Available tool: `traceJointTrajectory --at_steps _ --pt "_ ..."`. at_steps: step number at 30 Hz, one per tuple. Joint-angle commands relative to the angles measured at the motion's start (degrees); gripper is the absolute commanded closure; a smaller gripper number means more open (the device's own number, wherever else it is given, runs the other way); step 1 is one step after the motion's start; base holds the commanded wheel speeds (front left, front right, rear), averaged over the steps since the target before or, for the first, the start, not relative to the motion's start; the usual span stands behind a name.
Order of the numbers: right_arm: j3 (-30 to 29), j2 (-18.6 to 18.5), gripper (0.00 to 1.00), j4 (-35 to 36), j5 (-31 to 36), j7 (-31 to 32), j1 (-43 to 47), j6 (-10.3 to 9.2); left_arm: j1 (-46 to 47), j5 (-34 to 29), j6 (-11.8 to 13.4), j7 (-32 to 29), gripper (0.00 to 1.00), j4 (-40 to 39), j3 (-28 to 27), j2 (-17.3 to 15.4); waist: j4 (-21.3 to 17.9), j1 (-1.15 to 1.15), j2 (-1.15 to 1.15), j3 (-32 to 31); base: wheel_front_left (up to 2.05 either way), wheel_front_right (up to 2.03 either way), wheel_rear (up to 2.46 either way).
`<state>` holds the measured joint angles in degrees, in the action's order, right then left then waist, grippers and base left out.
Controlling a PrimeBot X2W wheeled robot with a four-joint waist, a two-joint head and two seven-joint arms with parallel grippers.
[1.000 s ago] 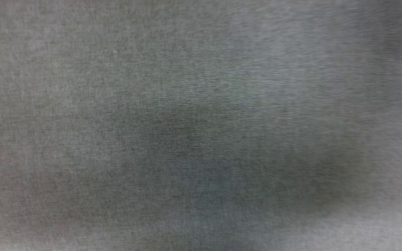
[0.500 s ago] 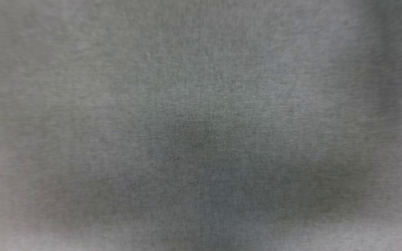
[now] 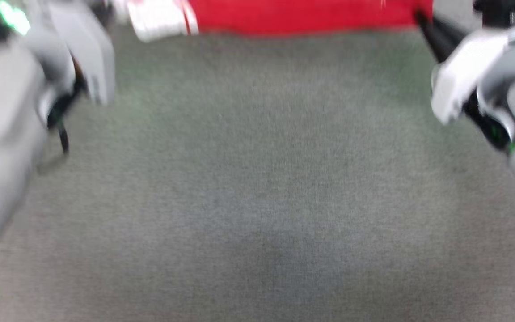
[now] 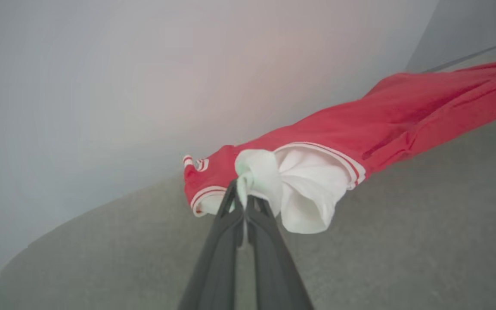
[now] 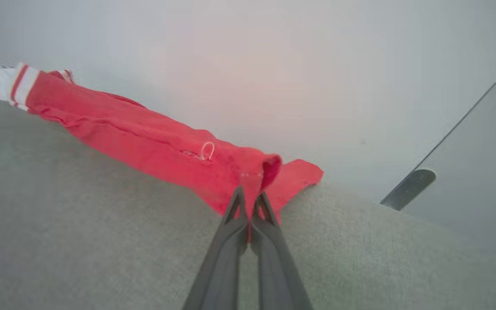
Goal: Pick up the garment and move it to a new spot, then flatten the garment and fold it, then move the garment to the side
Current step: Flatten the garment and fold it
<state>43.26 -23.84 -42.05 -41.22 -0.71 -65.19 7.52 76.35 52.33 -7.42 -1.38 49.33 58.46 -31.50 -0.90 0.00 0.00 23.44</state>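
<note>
Nearest, grey woven surface (image 3: 257,188). Beyond it the garment (image 3: 302,15) is stretched along the surface's far edge: red body, white sleeves, striped trim. The left gripper (image 4: 243,198) is clamped on a bunched white sleeve (image 4: 308,193); the right gripper (image 5: 250,200) is clamped on the red hem corner. The right wrist view alone shows a small white loop (image 5: 207,150). Behind lies a pale wall (image 5: 248,64).
</note>
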Motion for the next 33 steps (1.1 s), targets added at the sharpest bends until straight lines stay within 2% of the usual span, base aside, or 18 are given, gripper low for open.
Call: traceJointTrajectory --at_steps 1,4,6,8,11,12,13,17,21,24,30,33 --pt "1.8 -2.5 1.0 3.3 -2.1 0.9 3.5 -0.07 -4.0 1.5 0.3 -0.6 1.0 -2.7 -0.2 -1.5 2.1 0.0 0.0 -8.9 0.0 0.0 0.0" --pt "3.8 -7.9 1.0 10.3 -5.8 1.9 9.2 -0.07 -12.3 4.2 2.6 -2.4 1.0 -10.7 0.2 -4.9 2.9 0.0 0.0 -11.3 0.0 0.0 0.0" --pt "4.7 -10.8 1.0 14.4 -7.7 2.6 13.1 -0.07 -17.7 6.0 5.2 -4.0 1.0 -17.5 0.2 -8.1 3.3 0.0 0.0 -12.4 0.0 0.0 0.0" --pt "4.3 -14.2 1.0 17.8 -9.0 2.5 16.6 -0.07 -23.1 8.1 8.6 -5.5 1.0 -25.6 0.2 -11.5 3.9 0.0 0.0 -13.2 0.0 0.0 0.0" --pt "3.0 -17.9 1.0 21.8 -9.9 2.6 21.9 -0.07 -31.1 11.1 15.2 -7.3 1.0 -38.4 0.4 -16.8 4.6 0.0 0.0 -13.9 0.0 0.0 0.0" --pt "2.7 -18.8 1.0 23.3 -10.3 2.9 23.9 -0.07 -33.5 11.8 17.5 -7.6 1.0 -42.6 0.4 -18.7 4.9 0.0 0.0 -14.0 0.0 0.0 0.0" --pt "2.7 -18.8 1.0 23.3 -10.3 2.9 23.9 -0.07 -33.5 11.8 17.5 -7.6 1.0 -42.6 0.4 -18.7 4.9 0.0 0.0 -14.0 0.0 0.0 0.0" --pt "0.1 -22.3 1.0 28.0 -10.4 3.6 31.6 -0.07 -41.8 15.1 26.1 -7.1 1.0 -56.1 -0.1 -25.1 5.5 0.0 0.0 -14.5 0.0 0.0 0.0" --pt "-3.4 -23.7 1.0 32.5 -10.2 4.7 39.6 -0.07 -48.9 18.3 32.5 -4.2 1.0 -65.2 -1.0 -29.4 5.5 0.0 0.0 -14.5 0.0 0.0 0.0" --pt "-6.9 -23.9 1.0 35.7 -9.6 6.1 46.2 -0.07 -53.5 20.4 36.2 -2.4 1.0 -70.1 -0.9 -31.6 5.3 0.0 0.0 -14.5 0.0 0.0 0.0" --pt "-16.0 -22.1 1.0 43.5 -8.8 10.3 59.5 -0.07 -60.0 23.4 42.3 0.2 1.0 -78.3 -0.9 -35.2 4.4 0.0 0.0 -13.4 0.0 0.0 0.0" --pt "-21.1 -20.5 1.0 47.9 -6.7 13.6 64.0 -0.07 -59.8 22.8 44.8 0.3 1.0 -81.3 -1.7 -37.8 3.6 0.0 0.0 -12.3 0.0 0.0 0.0"
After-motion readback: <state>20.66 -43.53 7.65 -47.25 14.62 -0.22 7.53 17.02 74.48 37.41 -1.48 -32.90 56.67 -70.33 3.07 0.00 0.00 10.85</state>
